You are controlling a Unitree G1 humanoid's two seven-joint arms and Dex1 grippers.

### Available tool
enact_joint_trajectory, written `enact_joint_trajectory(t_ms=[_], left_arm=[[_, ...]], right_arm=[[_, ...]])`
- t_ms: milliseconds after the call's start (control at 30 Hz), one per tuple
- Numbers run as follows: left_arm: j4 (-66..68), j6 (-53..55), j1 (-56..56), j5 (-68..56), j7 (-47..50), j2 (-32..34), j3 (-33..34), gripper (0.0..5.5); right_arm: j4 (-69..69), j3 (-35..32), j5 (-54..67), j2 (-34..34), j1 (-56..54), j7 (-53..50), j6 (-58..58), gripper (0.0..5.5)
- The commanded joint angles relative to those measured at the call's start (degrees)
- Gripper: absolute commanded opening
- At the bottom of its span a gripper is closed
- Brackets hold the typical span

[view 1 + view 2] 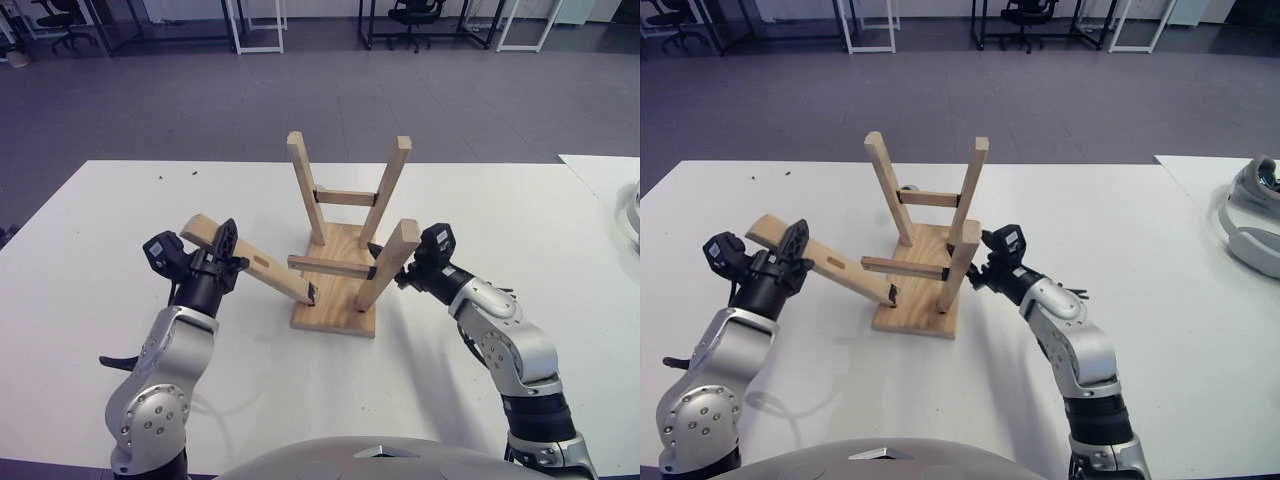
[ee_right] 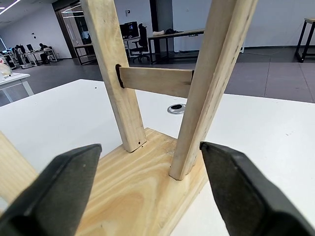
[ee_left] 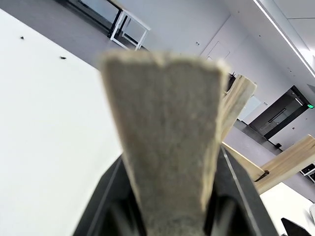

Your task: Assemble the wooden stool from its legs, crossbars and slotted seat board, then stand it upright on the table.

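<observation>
The seat board (image 1: 333,316) lies flat on the white table (image 1: 100,230). Two far legs (image 1: 303,190) (image 1: 390,190) stand in it, joined by a crossbar (image 1: 345,197). A near right leg (image 1: 392,262) also stands in the board, and a second crossbar (image 1: 328,266) sticks out from it to the left. My left gripper (image 1: 225,255) is shut on the fourth leg (image 1: 268,274), which slants down with its lower end at the board's left edge; its upper end (image 3: 167,128) sits between my fingers. My right gripper (image 1: 383,270) is open just right of the near right leg, its fingers (image 2: 54,191) spread wide.
A white headset-like object (image 1: 1250,215) lies on a neighbouring table at the far right. Free table surface stretches to the left, right and front of the stool. Desks and office chairs stand far back across the grey floor.
</observation>
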Motion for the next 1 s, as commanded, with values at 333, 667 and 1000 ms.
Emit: enact_joint_trajectory(t_ms=[333,667,1000], left_arm=[[3.81,-0.30,-0.16,7.12,0.52,3.23,-3.58,1.02],[2.52,5.70,-2.34,22.25,-1.60,9.31,-18.35,1.02],[-1.17,7.75,-2.07,29.29,-1.74,8.65,-21.24,1.03]], right_arm=[[2.20,0.35,-2.05,-0.23,-1.55,-0.69,-2.46,3.75],[1.24,0.54,-3.59,0.60,-1.12,-1.90,-4.12,3.75],[0.91,-0.79,-3.54,2.02,-1.33,-4.08,-4.26,3.75]])
